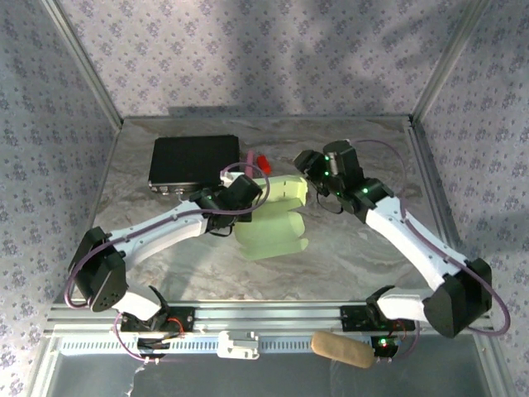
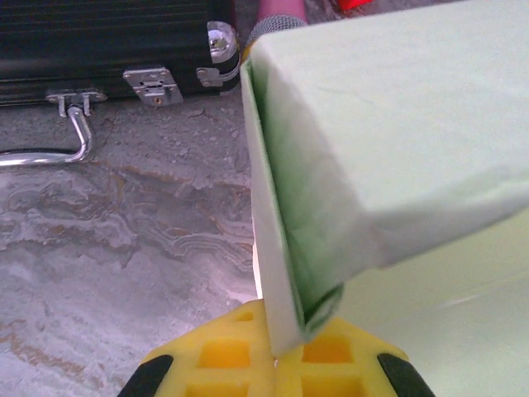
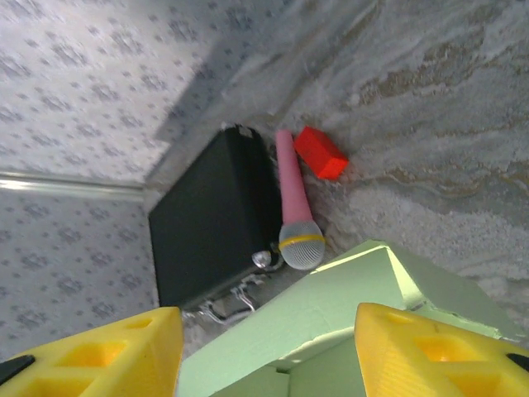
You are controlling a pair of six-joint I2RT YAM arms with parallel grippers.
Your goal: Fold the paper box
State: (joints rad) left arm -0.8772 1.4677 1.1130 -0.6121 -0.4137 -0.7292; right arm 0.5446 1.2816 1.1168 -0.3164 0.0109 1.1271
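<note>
From the top view, the paper box [image 1: 273, 225] lies mid-table between my two arms. Its far part is raised into a hollow block, and the near panel lies flat with its flaps spread. My left gripper [image 1: 248, 192] sits at the box's left edge. The right gripper [image 1: 307, 165] is just off its far-right corner. A black case [image 1: 194, 161] rests beyond the left gripper.

On the left wrist camera, the jaws are pressed together on a thin upright side wall of the box, with the card pinched between them. The folded body rises ahead and to the right of the fingers. The case's latches show ahead and to the left, across the marble table [image 2: 124, 248].

On the right wrist camera, the yellow fingers [image 3: 91, 347] stand well apart with a box corner between them. I can't see either one touching it. Beyond them lie a pink microphone [image 3: 289, 198] and a red block [image 3: 321, 153].

I'd judge the fold roughly half done. One end is formed, and the near panel and flaps are left to raise and tuck.
</note>
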